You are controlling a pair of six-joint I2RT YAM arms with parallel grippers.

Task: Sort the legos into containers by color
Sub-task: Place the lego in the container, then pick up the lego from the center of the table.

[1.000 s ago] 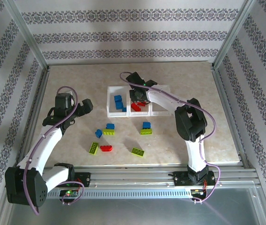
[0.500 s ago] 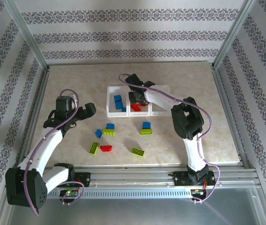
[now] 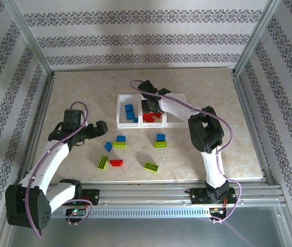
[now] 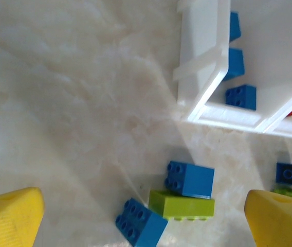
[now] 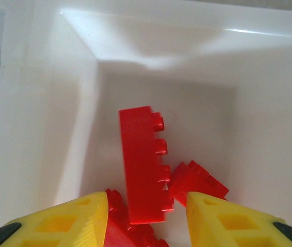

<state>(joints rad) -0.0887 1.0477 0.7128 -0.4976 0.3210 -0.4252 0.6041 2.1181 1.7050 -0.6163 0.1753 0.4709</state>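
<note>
The left hand hovers over the worktop, jaws wide apart and empty. Just right of it and slightly nearer lie a lone blue brick, then a stacked blue brick on a lime green brick whose long axis runs left to right. The left arm is judged the nearer one for these. Farther right, the containers hold blue pieces in the left bin. The right hand sits over the middle bin, jaws parted around a red brick standing on edge, apparently not clamping it.
</note>
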